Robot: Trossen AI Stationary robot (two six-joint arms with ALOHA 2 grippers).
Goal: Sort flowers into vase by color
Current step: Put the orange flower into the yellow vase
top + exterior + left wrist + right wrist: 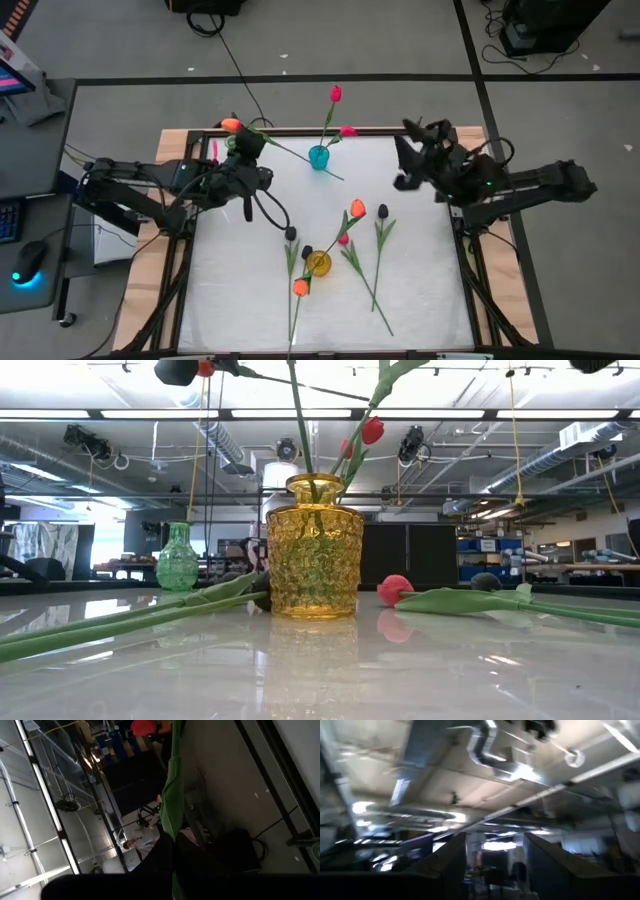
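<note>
We are gripping orange tulip in left hand, far-left; right hand moving, part open; next, carrying to yellow vase.

White tabletop with wooden edge, standing on grey floor. Black cable runs across floor toward tabletop's far edge. Dark equipment on floor at far right corner. Computer mouse lit blue, on desk at left side. Ceiling ducts and strip lights overhead in room behind.
</note>
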